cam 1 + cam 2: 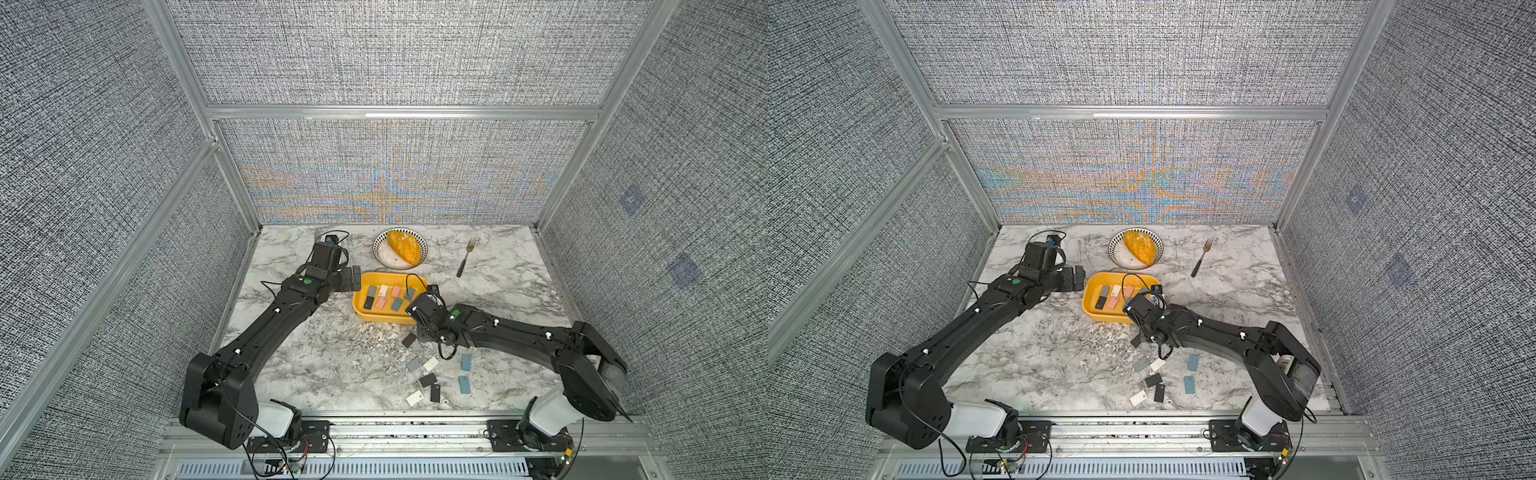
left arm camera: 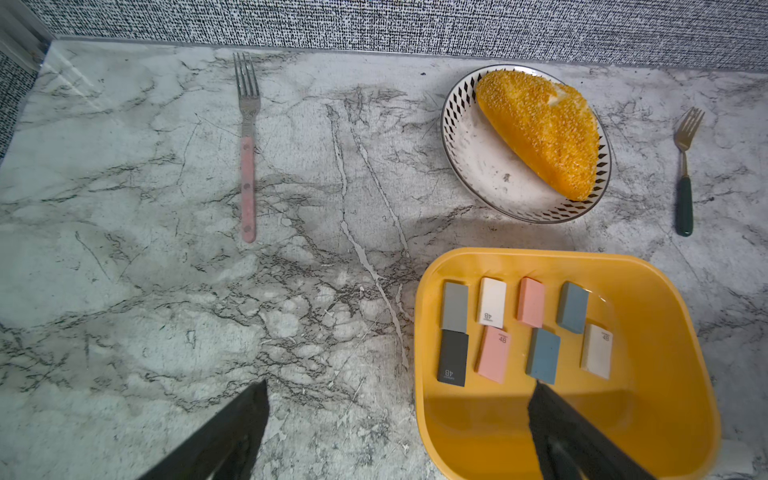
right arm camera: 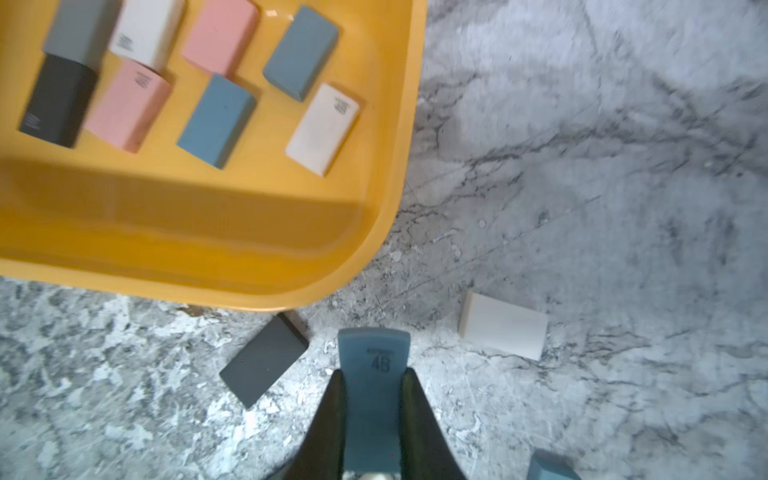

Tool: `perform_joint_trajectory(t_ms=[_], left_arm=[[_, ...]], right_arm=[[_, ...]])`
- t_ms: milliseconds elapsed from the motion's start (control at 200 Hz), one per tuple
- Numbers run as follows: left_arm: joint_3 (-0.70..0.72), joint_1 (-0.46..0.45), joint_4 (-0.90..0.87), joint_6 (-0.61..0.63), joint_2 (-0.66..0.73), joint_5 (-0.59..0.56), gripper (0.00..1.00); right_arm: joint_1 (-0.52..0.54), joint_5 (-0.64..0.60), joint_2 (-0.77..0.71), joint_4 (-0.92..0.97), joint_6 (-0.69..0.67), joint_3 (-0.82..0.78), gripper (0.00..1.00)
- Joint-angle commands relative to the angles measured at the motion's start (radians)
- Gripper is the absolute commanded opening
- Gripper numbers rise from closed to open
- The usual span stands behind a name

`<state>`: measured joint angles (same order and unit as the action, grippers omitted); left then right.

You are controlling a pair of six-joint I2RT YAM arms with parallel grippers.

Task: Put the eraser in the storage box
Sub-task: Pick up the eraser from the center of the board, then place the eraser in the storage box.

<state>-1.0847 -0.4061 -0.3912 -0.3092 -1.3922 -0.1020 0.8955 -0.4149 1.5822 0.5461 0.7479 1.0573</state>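
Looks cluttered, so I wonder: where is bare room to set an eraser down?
In the storage box, the strip between the eraser rows and its near wall. The marble between pink fork and plate. Crowded: loose erasers by the right hand holding a blue eraser.

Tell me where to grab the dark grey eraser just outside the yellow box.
Take the dark grey eraser across its two long sides, from straight above. It lies flat on the table, one short end close to the storage box rim.
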Motion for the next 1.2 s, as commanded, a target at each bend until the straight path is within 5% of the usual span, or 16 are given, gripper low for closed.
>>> perform_joint_trajectory(t_ms=[0, 566, 1196], left_arm=[[-0.011, 0.004, 0.012, -0.009, 0.005, 0.004, 1.00], [-0.077, 0.034, -0.016, -0.017, -0.004, -0.007, 1.00], [-0.124, 0.061, -0.018, -0.024, -0.062, 0.016, 1.00]], right_arm=[[-0.011, -0.045, -0.012, 0.030, -0.051, 0.039, 0.15], [-0.164, 0.122, 0.244, -0.164, -0.321, 0.273, 0.16], [-0.222, 0.192, 0.443, -0.204, -0.379, 0.393, 0.16]])
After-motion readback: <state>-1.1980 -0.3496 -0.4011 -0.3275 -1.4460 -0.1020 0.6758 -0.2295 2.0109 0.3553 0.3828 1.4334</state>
